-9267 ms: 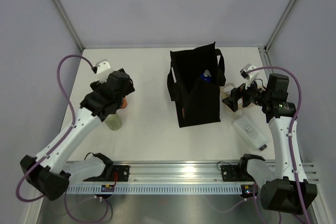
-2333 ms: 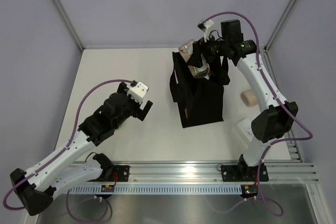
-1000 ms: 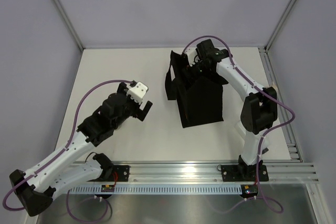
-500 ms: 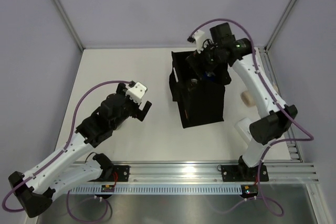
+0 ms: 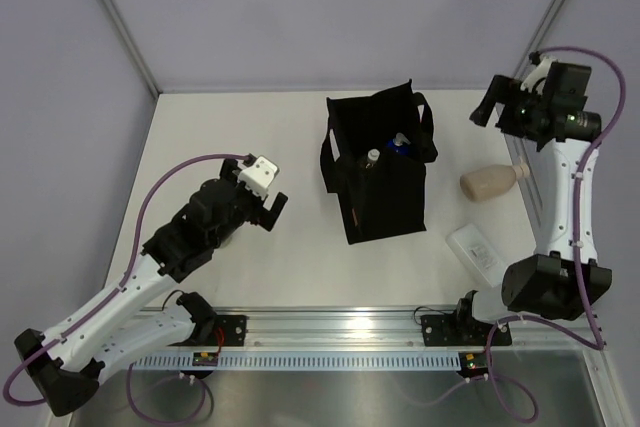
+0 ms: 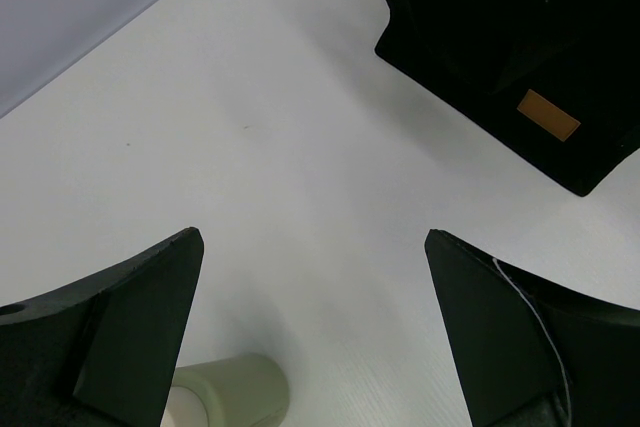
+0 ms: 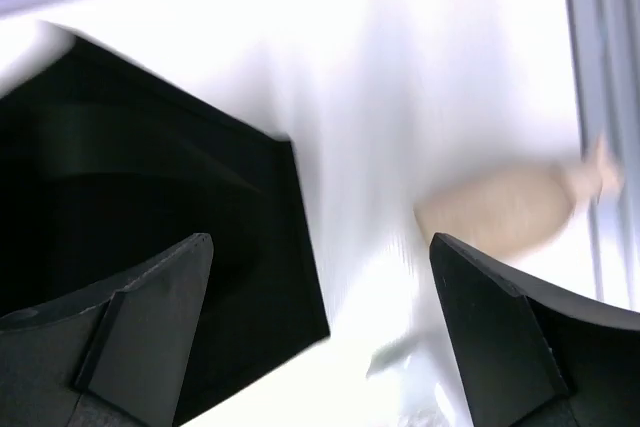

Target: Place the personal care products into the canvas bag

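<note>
The black canvas bag (image 5: 375, 182) stands upright mid-table with its mouth open; a blue bottle (image 5: 397, 144) and a white-capped bottle (image 5: 372, 156) show inside it. A beige bottle (image 5: 490, 182) lies to the right of the bag, and a flat white bottle (image 5: 476, 252) lies nearer the front. My right gripper (image 5: 497, 109) hangs open and empty, high at the back right, with the bag (image 7: 150, 177) and the beige bottle below it. Left of the bag, my left gripper (image 5: 270, 212) is open above the table, over a pale cream bottle (image 6: 232, 399). The bag's orange label (image 6: 548, 114) faces it.
A metal rail (image 5: 330, 332) runs along the near edge, with both arm bases on it. Grey walls enclose the table on the left, back and right. A frame post (image 5: 530, 52) stands close to the right gripper.
My right gripper has opened, left a bottle in the bag, and swung up and away to the back right. The left arm has moved a short way across the table.
</note>
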Available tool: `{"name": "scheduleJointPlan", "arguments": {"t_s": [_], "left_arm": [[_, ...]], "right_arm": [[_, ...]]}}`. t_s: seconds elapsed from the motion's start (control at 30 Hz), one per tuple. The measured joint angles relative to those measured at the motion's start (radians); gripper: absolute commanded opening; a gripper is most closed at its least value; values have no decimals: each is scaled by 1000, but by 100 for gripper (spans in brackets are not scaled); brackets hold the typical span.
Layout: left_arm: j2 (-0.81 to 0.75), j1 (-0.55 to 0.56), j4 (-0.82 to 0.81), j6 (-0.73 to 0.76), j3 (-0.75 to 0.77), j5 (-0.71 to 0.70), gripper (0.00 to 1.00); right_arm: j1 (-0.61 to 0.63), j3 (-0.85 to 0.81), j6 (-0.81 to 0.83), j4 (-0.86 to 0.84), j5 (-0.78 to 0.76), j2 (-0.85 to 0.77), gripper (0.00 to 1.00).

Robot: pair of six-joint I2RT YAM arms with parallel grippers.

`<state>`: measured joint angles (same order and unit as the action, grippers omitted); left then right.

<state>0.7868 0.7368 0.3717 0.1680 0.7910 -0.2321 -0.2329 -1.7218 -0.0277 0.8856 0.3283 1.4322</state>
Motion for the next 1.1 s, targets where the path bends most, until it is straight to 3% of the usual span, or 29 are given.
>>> {"name": "scheduleJointPlan", "arguments": {"t_s": [0.13, 0.27, 0.43, 0.7, 1.1], "left_arm": [[0, 0, 0, 0, 0, 1, 99], [-1, 0, 0, -1, 0, 5, 99], [-1, 0, 0, -4, 0, 15, 99], [0, 0, 0, -4, 0, 17, 99], [18, 0, 1, -3, 0, 17, 99]], "right_arm": [[-8, 299, -137, -43, -156, 6, 99], [-8, 418, -258, -49, -332, 14, 100], [-59, 410, -350, -92, -374, 80, 99], [-95, 334, -442, -127, -369, 388, 99], [-98, 234, -504, -194, -371, 538, 94]]}}
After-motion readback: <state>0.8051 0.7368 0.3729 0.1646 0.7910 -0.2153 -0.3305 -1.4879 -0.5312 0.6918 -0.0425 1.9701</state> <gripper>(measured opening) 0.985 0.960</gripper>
